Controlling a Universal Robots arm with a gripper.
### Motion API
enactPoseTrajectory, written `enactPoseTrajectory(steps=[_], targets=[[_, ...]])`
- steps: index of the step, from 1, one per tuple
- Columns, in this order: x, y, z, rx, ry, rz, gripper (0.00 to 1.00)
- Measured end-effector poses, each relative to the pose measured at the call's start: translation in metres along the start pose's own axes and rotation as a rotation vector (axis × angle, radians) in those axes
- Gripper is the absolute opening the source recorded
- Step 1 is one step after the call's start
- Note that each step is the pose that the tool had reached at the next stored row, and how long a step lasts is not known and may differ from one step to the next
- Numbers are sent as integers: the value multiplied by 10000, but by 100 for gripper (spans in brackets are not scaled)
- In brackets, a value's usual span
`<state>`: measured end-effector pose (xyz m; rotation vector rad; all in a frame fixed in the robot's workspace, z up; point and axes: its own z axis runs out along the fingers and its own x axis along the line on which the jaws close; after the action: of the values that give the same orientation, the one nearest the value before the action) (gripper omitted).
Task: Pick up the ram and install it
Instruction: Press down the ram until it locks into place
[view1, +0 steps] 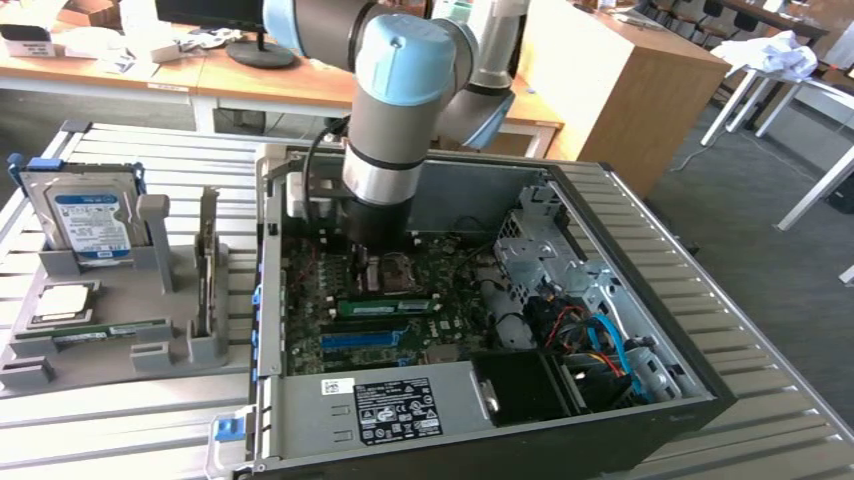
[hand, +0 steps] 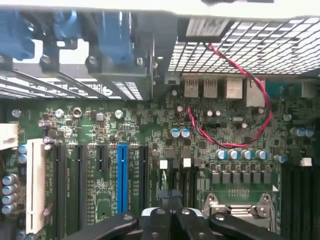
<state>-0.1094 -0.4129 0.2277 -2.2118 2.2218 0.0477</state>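
A robotics lab: an opened computer case (view1: 534, 300) on a metal desk (view1: 747, 350), wooden office desks (view1: 267, 80) behind (one with a monitor stand).

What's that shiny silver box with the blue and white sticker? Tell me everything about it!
It's a silver metal hard drive, a flat rectangular box with a blue-and-white label on its broad face. It stands upright on one edge, slotted into the grey plastic holder at the exterior view's left, beside the open black computer case. The holder touches it.
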Motion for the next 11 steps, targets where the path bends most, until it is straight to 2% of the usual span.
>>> enactPoseTrajectory(steps=[5, 6, 7, 11], targets=[[2, 0, 77, -14, 21, 3, 10], [-1, -2, 62, -7, 8, 4, 10], [-5, -5, 37, 25, -30, 2, 10], [-5, -14, -109, 2, -6, 1, 10]])
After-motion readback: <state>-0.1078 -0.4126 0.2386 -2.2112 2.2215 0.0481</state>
